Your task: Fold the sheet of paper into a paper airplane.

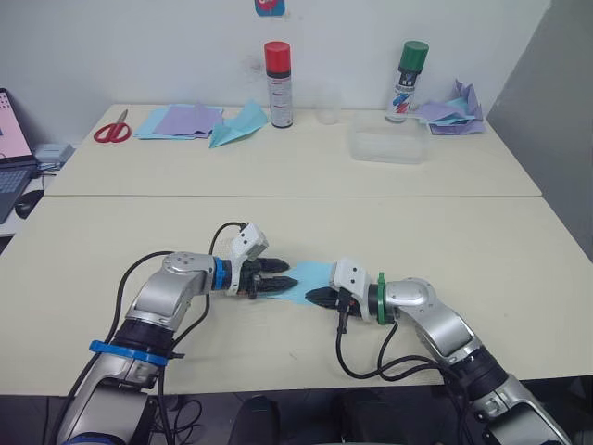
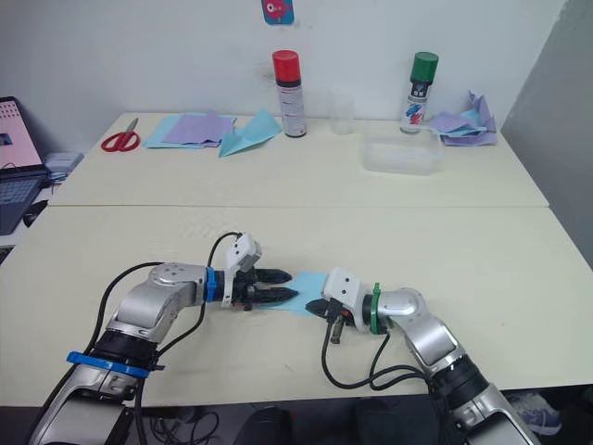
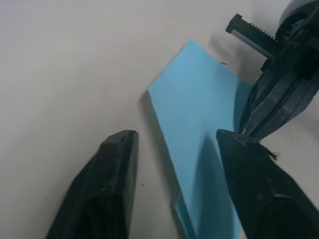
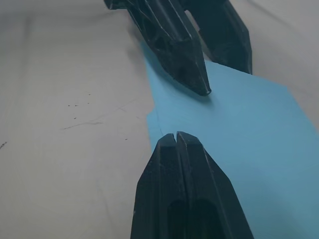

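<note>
On the near cream surface [image 1: 111,232] lies one thin sky-blue sheet of paper [image 1: 310,278], flat between two grippers: the right gripper [image 1: 313,297], its fingers pressed together, rests its tip on the sheet, seemingly to pin it, while the left gripper [image 1: 283,274] stands with fingers spread, one over the sheet's edge, likely ready to lift a flap. Beyond the sheet stand two spray cans [image 1: 278,83], one clear tub [image 1: 387,146], one teal paper dart [image 1: 239,125], lilac sheets [image 1: 185,119] and one pair of red scissors [image 1: 113,130].
</note>
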